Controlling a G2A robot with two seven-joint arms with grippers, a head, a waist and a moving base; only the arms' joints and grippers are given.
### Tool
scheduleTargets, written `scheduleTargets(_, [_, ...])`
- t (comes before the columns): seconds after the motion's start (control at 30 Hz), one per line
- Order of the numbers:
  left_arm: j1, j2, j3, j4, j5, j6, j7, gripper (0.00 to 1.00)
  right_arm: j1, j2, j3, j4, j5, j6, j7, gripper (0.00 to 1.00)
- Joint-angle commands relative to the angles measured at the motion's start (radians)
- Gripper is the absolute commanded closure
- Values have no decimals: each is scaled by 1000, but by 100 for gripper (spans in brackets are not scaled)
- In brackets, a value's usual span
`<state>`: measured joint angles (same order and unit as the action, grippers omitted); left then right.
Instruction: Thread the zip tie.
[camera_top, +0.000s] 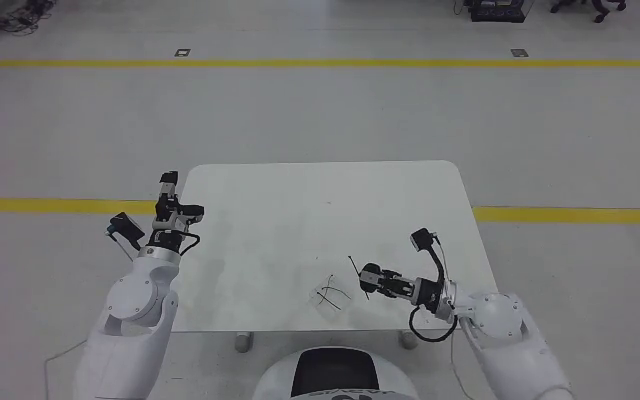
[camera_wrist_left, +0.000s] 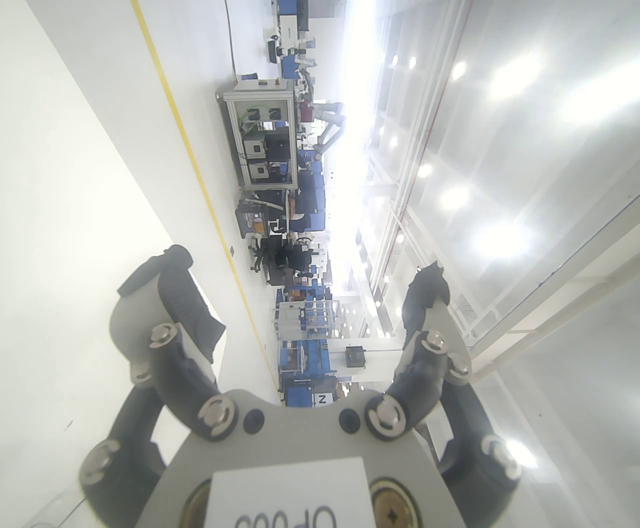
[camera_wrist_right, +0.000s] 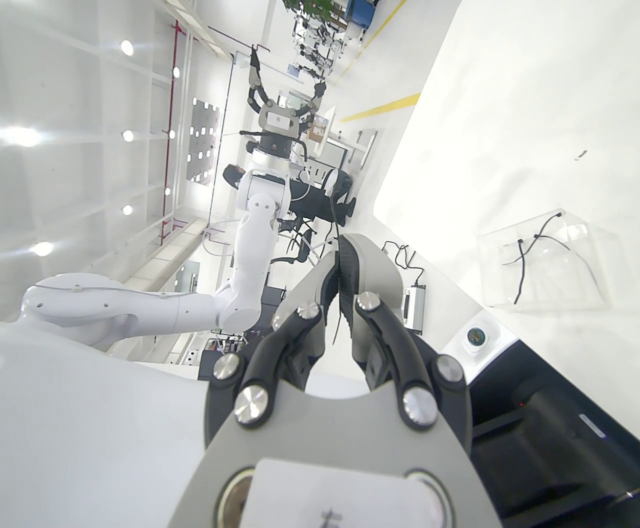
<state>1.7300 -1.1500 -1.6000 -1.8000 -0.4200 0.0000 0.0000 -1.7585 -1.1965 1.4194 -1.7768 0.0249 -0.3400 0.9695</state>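
Left gripper (camera_top: 181, 196): wide open, holding nothing, at the left edge of the table (camera_top: 320, 200).
Clear box (camera_wrist_right: 560, 292): near the front edge, loose ties (camera_wrist_right: 523, 260) inside.
Zip tie (camera_top: 354, 268): black, just right of the box.
Right gripper (camera_wrist_right: 341, 260): closed tightly on the zip tie.

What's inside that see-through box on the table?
A few thin black zip ties lie crossed inside the clear box. Its walls hide nothing, but the exact count is hard to tell.
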Motion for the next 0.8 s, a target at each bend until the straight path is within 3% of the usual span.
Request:
scheduleTargets(0.0, [0, 0, 0, 0, 0, 0, 0, 0, 0, 0, 0, 0, 0, 0, 0, 100])
scheduleTargets(0.1, [0, 0, 0, 0, 0, 0, 0, 0, -1, 0, -2, 2, 2, 2, -5, 100])
scheduleTargets(0.47, [0, 0, 0, 0, 0, 0, 0, 0, -28, -12, -93, -2, -19, 0, -252, 100])
scheduleTargets(0.77, [0, 0, 0, 0, 0, 0, 0, 0, -32, -14, -110, -14, -9, 0, -269, 100])
